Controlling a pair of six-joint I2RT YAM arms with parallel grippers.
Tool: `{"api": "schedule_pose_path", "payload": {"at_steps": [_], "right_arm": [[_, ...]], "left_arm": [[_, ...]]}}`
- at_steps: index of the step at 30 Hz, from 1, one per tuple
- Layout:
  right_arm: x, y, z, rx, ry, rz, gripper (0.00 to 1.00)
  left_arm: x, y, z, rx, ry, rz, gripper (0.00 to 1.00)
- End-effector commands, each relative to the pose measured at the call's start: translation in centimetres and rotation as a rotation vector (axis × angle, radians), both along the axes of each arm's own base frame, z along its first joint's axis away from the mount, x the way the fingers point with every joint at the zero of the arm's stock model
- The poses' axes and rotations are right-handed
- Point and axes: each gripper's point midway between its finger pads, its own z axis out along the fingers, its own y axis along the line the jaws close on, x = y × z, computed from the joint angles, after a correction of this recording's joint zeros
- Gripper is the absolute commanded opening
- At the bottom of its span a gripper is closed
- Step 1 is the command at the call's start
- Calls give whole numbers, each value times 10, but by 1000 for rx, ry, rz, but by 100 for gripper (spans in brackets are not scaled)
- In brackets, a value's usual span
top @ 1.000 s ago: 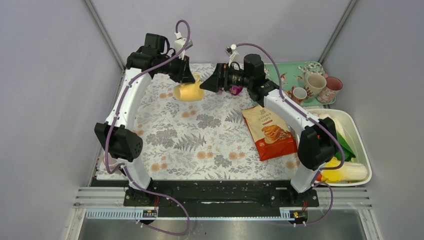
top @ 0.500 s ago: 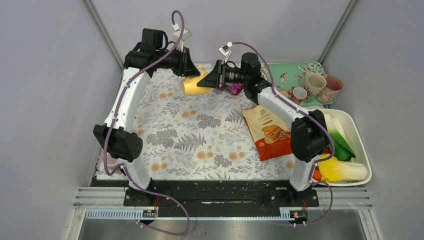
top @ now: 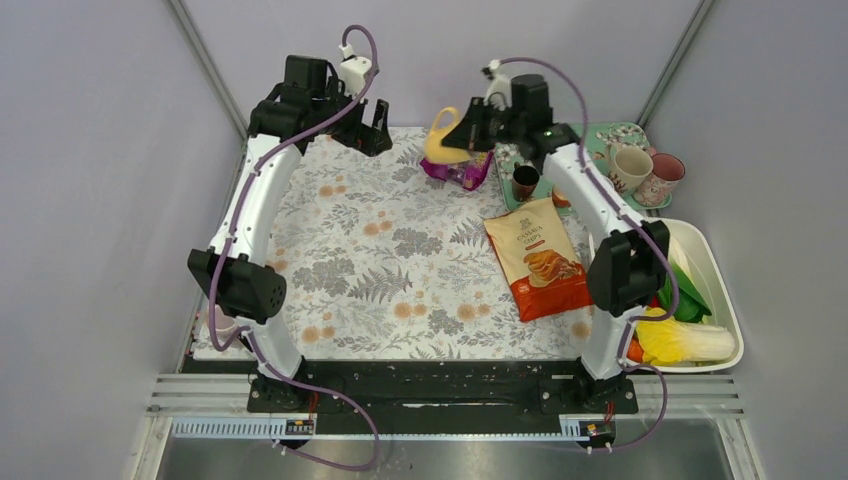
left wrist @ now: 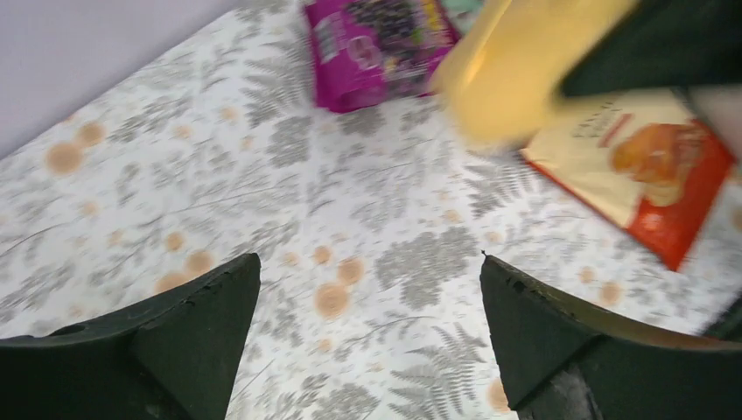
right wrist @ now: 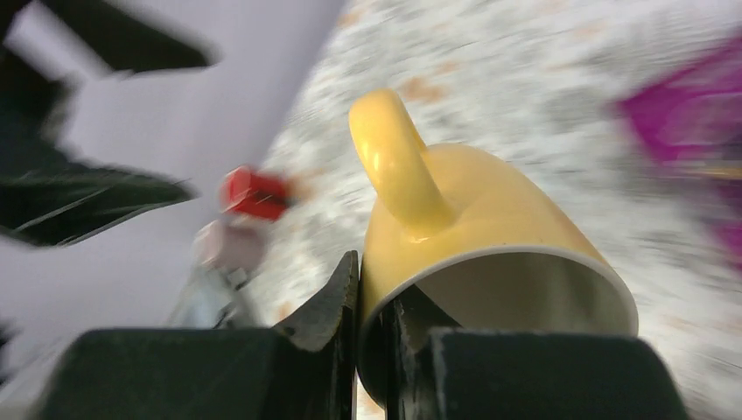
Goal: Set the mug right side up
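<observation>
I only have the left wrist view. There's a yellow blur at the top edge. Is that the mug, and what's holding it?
Observer: Yes, it's the yellow mug. The right tool is clamped across the wall at its rim.
Operator: Where's its handle?
Observer: The right wrist view shows the handle on the upper side, with the opening facing that camera.
Operator: What's beyond it that I can't see?
Observer: In the top view, cups stand on a green tray in the far right corner.
</observation>
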Motion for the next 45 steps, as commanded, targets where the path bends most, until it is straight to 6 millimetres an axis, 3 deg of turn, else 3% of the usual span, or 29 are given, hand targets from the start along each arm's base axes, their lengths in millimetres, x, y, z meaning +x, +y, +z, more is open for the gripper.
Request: {"api": "schedule_pose_path", "payload": {"at_steps": [1, 4, 7, 10, 13, 18, 29, 34, 39, 42, 45], "right_arm": [[81, -138, 17, -397, -203, -454, 0], [110, -193, 5, -673, -249, -590, 0], [128, -229, -13, -923, -244, -607, 0], [141, -254, -37, -1081, -220, -620, 0], [154, -270, -61, -1104, -205, -633, 0], [173, -277, -105, -1079, -135, -611, 0], [173, -289, -178, -1043, 32, -571, 0], [169, -291, -195, -1031, 81, -549, 0], [169, -291, -200, -1002, 102, -543, 2], [168, -291, -202, -1000, 109, -541, 11], [168, -291, -197, -997, 100, -544, 26]], "left_arm": [[12, 53, 13, 217, -134, 172, 99], [4, 61, -16, 284, -77, 163, 99], [-8, 74, -50, 382, -21, 138, 99], [-20, 95, -81, 508, 19, 147, 99], [-34, 111, -110, 606, 71, 125, 99], [-48, 125, -134, 690, 130, 109, 99], [-53, 125, -150, 708, 181, 79, 99], [-65, 126, -165, 741, 250, 5, 99], [-83, 133, -181, 796, 356, -78, 99], [-89, 134, -187, 806, 380, -112, 99], [-93, 134, -190, 812, 375, -149, 99]]}}
